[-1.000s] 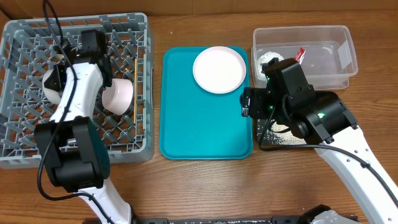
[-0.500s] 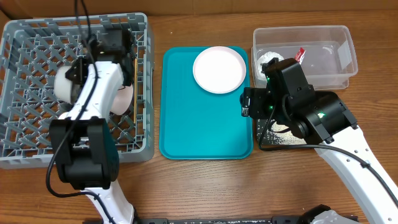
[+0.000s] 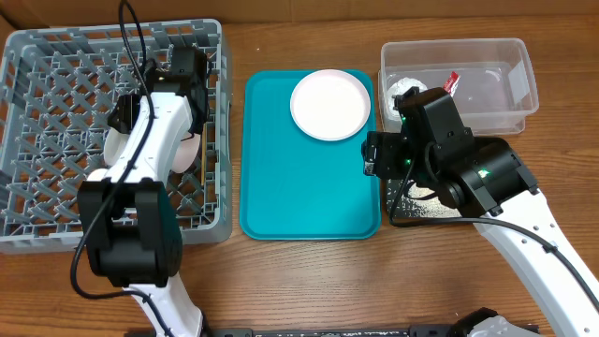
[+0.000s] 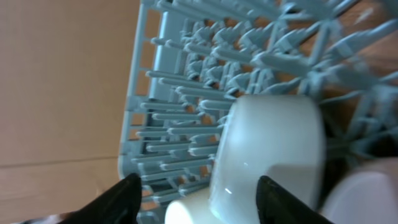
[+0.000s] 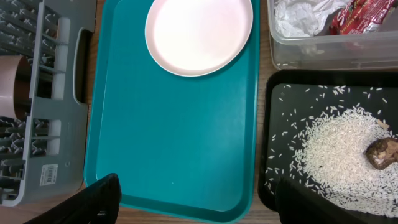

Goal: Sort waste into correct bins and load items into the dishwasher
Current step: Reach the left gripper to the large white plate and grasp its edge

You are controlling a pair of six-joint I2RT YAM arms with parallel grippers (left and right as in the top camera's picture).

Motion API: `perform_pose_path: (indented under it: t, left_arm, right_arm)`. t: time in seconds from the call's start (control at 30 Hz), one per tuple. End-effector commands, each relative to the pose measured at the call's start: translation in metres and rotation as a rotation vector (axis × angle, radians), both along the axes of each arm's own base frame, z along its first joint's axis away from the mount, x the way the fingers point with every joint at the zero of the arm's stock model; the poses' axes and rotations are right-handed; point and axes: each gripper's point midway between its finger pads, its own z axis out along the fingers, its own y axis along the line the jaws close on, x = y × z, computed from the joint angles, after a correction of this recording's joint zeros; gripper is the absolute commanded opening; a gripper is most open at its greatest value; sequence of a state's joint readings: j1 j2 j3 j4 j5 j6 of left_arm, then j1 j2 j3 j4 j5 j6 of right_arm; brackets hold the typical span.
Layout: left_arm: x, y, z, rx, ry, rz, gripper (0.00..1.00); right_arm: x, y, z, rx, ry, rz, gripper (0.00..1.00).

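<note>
From above, the chopsticks lie in the grey rack, but the round plate sits on the teal tray, so it is not loaded yet. The left wrist camera shows the white cup lying on its side in the rack, and the left gripper hangs over it with its fingers apart, holding nothing. The right wrist camera shows the paper wad and red wrapper in the clear tub. The rice and brown scrap are in the black tray, so the waste looks sorted, and the right gripper is wide apart and empty.
</note>
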State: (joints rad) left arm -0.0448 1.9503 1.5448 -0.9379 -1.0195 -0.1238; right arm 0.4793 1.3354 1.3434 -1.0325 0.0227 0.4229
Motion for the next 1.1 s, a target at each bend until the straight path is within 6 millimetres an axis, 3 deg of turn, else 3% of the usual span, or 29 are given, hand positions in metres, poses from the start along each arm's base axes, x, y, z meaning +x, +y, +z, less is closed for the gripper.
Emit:
perform_pose_path:
  t: [0.0,0.2,0.23,0.4,0.47,0.6,0.67,0.87,0.9,1.07]
  left_arm:
    - [0.01,-0.03,0.049,-0.187,-0.221,-0.056,0.63]
    - [0.004,-0.088,0.095,-0.549,-0.338,-0.229,0.59]
    - [0.001,-0.115,0.103,-0.685,-0.354,-0.304,0.6]
    - [-0.011,-0.202,0.113,-1.111,-0.308,-0.527,0.52]
    - [-0.016,-0.231,0.101,-1.24,-0.251,-0.552,0.5]
    - [-0.01,-0.258,0.064,-1.296,-0.173,-0.473,0.48]
    - [-0.007,-0.273,0.044,-1.315,-0.137,-0.421,0.4]
    - [0.018,-0.329,-0.021,-1.29,-0.089,-0.406,0.44]
    - [0.027,-0.335,-0.043,-1.249,-0.102,-0.373,0.48]
    - [0.043,-0.344,-0.089,-1.25,-0.107,-0.295,0.5]
  right_arm:
    - [0.002,0.0,0.003,0.008,-0.007,-0.004,0.81]
    - [0.007,0.003,0.007,0.021,-0.032,-0.005,0.81]
    - [0.009,0.004,0.009,0.027,-0.043,-0.006,0.81]
    - [0.012,0.005,0.011,0.035,-0.058,-0.006,0.82]
    - [0.012,0.005,0.011,0.035,-0.056,-0.005,0.82]
    - [0.01,0.005,0.01,0.035,-0.047,-0.002,0.82]
    - [0.008,0.007,0.009,0.042,-0.04,0.004,0.82]
    - [0.008,0.009,0.008,0.047,-0.035,0.01,0.82]
    - [0.008,0.008,0.008,0.047,-0.034,0.01,0.82]
    - [0.007,0.008,0.008,0.046,-0.032,0.01,0.82]
